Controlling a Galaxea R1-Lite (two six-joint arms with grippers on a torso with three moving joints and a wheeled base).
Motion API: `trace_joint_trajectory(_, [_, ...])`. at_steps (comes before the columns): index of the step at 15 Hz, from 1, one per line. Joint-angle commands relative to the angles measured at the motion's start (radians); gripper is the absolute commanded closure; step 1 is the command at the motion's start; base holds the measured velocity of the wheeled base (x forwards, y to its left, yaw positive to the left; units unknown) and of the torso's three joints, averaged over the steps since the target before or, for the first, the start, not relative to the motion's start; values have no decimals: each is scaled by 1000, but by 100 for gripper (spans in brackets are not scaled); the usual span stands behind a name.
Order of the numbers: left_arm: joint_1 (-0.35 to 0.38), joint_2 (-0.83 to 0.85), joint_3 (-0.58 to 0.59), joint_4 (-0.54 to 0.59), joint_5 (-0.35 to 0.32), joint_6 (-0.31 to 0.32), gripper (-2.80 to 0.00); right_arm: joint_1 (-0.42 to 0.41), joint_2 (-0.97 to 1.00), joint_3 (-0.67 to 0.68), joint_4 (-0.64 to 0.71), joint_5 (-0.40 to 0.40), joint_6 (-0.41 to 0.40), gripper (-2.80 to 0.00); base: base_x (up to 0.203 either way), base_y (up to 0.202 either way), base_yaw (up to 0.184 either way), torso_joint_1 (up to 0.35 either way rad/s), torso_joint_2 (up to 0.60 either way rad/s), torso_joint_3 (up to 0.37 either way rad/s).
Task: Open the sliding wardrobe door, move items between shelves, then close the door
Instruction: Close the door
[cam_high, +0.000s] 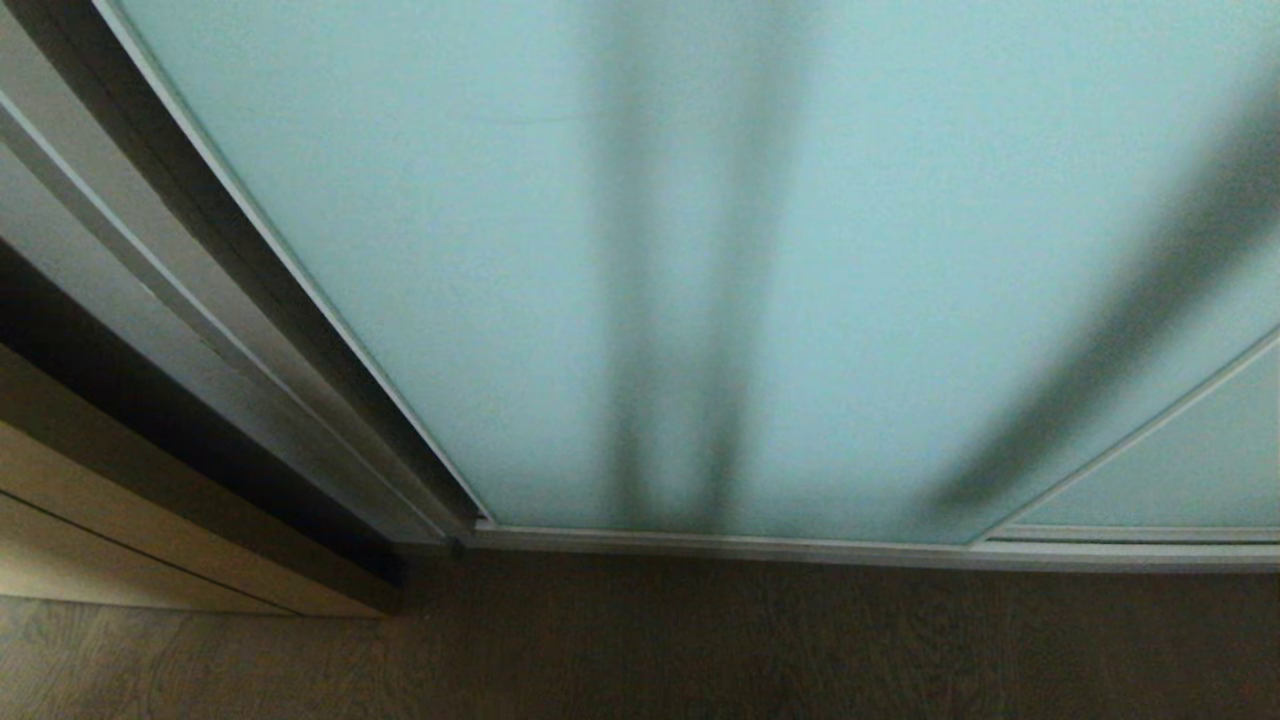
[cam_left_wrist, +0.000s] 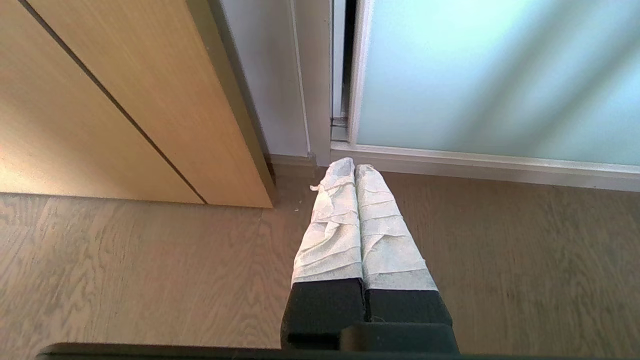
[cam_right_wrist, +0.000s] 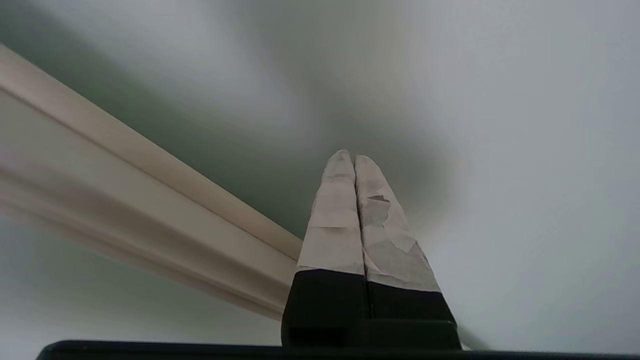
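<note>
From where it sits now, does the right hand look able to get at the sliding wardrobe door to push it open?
Probably yes. The right hand, fingers shut together, points at the sliding wardrobe door from close by with nothing between them. Whether it already touches the glass cannot be told.

The left tool (cam_left_wrist: 355, 167) points forward and slightly down, its taped fingers (cam_left_wrist: 330, 230) pressed together. The right tool (cam_right_wrist: 348, 156) is raised, its fingers (cam_right_wrist: 335, 220) likewise pressed together, holding nothing.
</note>
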Motion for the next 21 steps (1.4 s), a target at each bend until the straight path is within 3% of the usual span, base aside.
trace_joint_trajectory(1, [0,1,0,0,2,-1,0,16,-47,42,-5,2,-3,0,0,0,0,0,0,0])
trace_joint_trajectory(10, [0,1,0,0,0,-1,0,15,-55,45,-20,2,-28,0,0,0,0,0,0,0])
trace_joint_trajectory(15, [0,1,0,0,0,-1,0,5,-65,48,-99,-22,-234,0,0,0,0,0,0,0])
trace_joint_trajectory(18, [0,1,0,0,2,-1,0,-5,-43,40,-283,-80,-409,0,0,0,0,0,0,0])
trace_joint_trajectory(21, [0,1,0,0,0,-1,0,-98,-14,42,-476,-95,-531,0,0,0,0,0,0,0])
